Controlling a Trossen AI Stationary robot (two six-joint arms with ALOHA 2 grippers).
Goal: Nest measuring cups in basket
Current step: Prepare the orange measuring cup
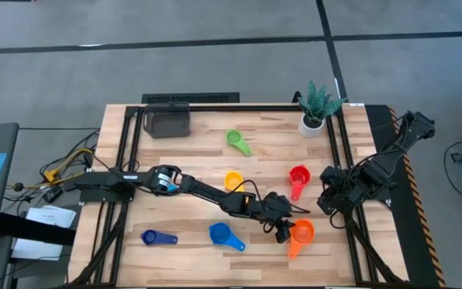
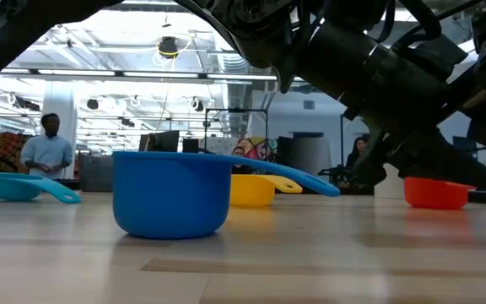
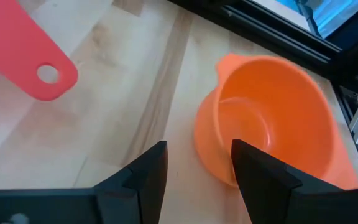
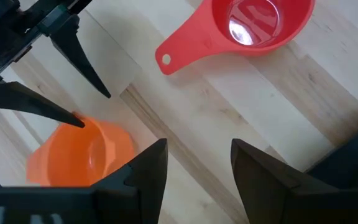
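Six measuring cups lie open side up on the wooden table: green (image 1: 235, 140), yellow (image 1: 233, 181), red (image 1: 298, 177), orange (image 1: 301, 233), blue (image 1: 223, 235) and dark blue (image 1: 157, 238). A light blue cup (image 2: 11, 186) shows in the low view. The dark grey basket (image 1: 168, 122) stands at the far left. My left gripper (image 3: 197, 168) is open, low at the orange cup (image 3: 272, 118), one finger over its near rim, the other outside the wall. My right gripper (image 4: 197, 168) hangs open above the table to the right of the red cup (image 4: 260, 22) and the orange cup (image 4: 82, 155). My left gripper comes at the orange cup slanting down from the table's left. One fingertip (image 4: 76, 121) stands at the cup's rim (image 4: 95, 124), the other finger (image 4: 95, 81) beside the wall on the outside. Whether either finger touches the cup, I cannot tell. The cup sits flat on the table.
A white pot with a green plant (image 1: 313, 120) stands at the far right corner. Black frame rails (image 1: 343, 152) run along the table's sides and far edge. The red cup's handle (image 3: 36, 56) lies close to my left gripper. People stand in the room beyond.
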